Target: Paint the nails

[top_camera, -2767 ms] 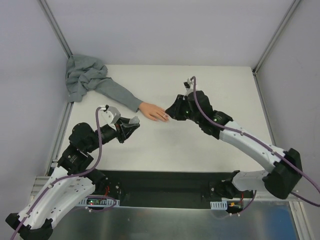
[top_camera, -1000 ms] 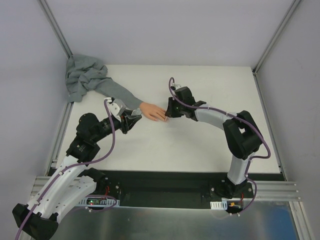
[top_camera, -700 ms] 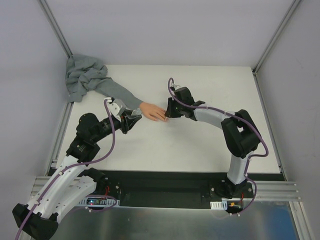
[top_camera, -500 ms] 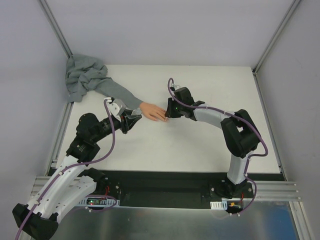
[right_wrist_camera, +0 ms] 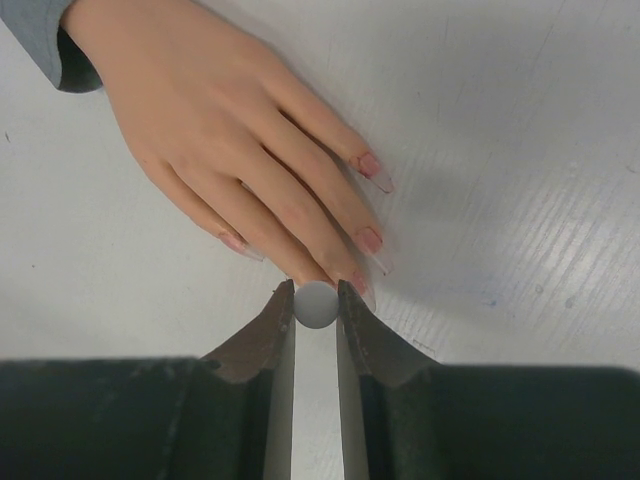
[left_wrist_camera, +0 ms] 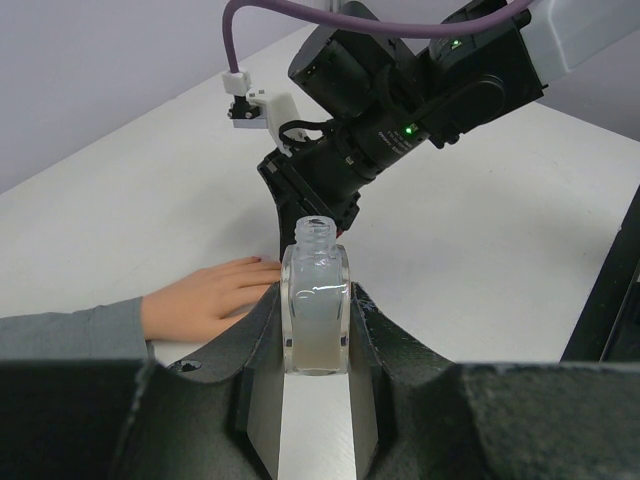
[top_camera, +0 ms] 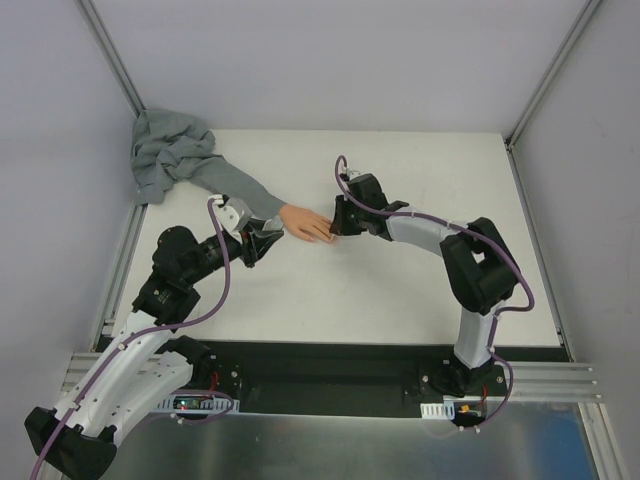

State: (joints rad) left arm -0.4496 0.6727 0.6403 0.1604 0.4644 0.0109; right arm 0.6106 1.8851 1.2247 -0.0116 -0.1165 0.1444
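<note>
Grey, that round cap (right_wrist_camera: 316, 305) pinched tight in your right gripper (right_wrist_camera: 316, 296), sitting right over the fake hand's (right_wrist_camera: 200, 110) middle nails (right_wrist_camera: 370, 240), left of table (top_camera: 400, 290) centre. Your left gripper (left_wrist_camera: 316, 345) squeezes the clear bottle (left_wrist_camera: 316, 300) upright, just near-left of the hand.

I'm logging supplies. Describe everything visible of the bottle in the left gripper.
The bottle is small, clear glass, with a flat-sided body and a round threaded neck, open with no cap. Cloudy pale liquid fills most of it, looking more beige at the bottom. It stands upright, clamped on both sides by the left gripper, near the fake hand. Its base is held well above the table.
</note>
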